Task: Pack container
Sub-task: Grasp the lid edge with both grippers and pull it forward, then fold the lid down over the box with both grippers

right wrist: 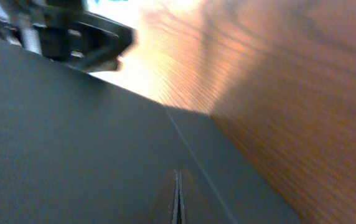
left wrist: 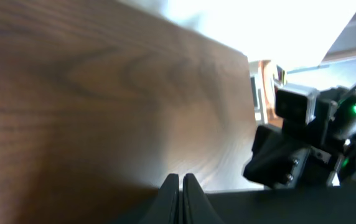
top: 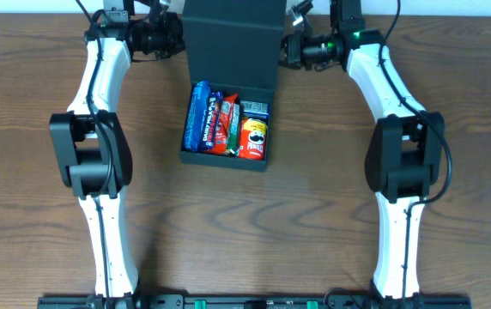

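Note:
The container is a black square box at the table's middle, its flap lid standing open at the far side. Inside lie a blue pack, red packs, a red Pringles can and a small grey pack. My left gripper is shut, at the lid's left edge. In the left wrist view its tips touch the lid's dark edge. My right gripper is shut, at the lid's right edge. In the right wrist view its tips rest against the lid's surface.
The brown wooden table spreads around the box. Each wrist view shows the opposite arm's gripper across the lid: the right one and the left one. The arm bases stand at the front edge.

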Motion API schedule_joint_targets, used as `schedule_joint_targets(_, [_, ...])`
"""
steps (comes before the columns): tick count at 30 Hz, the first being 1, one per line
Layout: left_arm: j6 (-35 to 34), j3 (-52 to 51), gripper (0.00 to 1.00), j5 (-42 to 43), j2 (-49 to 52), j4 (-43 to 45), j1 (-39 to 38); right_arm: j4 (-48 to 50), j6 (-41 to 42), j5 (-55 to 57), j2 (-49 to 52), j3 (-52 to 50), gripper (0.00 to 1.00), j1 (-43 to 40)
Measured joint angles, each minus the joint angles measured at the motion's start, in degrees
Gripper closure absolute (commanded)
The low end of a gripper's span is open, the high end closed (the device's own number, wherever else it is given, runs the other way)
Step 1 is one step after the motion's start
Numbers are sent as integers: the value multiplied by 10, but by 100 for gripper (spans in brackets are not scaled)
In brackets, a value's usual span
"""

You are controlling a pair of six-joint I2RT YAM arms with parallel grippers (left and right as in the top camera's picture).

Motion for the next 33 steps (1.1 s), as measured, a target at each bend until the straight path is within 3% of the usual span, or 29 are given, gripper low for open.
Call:
schedule_joint_targets(5, [94, 0, 94, -9, -51, -89, 0, -104, -82, 62, -35, 1, 98, 1])
schedule_joint_targets(12, [223, 3, 94, -71, -133, -209, -2, -166, -155, 110, -92, 5, 98, 1])
schedule_joint_targets(18, [304, 5, 94, -116, -139, -283, -2, -210, -181, 135, -97, 7, 99, 2])
schedule_joint_targets(26, [334, 5, 94, -164, -139, -328, -2, -243, -188, 220, -112, 7, 98, 7])
schedule_joint_targets(33, [395, 5, 94, -217, -139, -390, -26, -304, -191, 323, -209, 7, 98, 28])
